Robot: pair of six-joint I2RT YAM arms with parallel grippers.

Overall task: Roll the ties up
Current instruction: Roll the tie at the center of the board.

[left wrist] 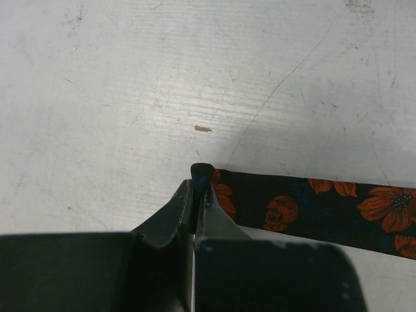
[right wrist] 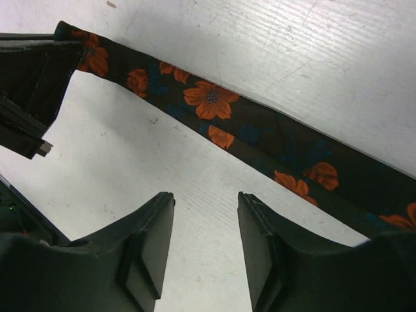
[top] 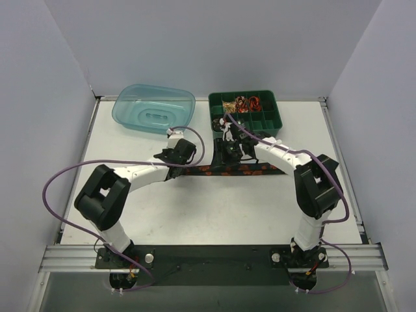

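Observation:
One tie (top: 221, 171), black with orange flowers, lies flat in a long strip across the middle of the white table (top: 208, 214). My left gripper (left wrist: 198, 185) is shut on the tie's (left wrist: 312, 208) left end, and a bit of folded fabric pokes out past the fingertips. In the top view the left gripper (top: 171, 169) sits at the strip's left end. My right gripper (right wrist: 205, 198) is open over bare table, just on the near side of the tie (right wrist: 260, 130), with nothing between its fingers. From above, the right gripper (top: 231, 161) hangs over the strip's middle.
A green compartment tray (top: 273, 120) with small orange and tan items stands at the back right. A clear blue tub (top: 154, 108) lies at the back left. Purple cables (top: 58, 188) loop beside both arms. The left gripper's body (right wrist: 32, 78) shows in the right wrist view.

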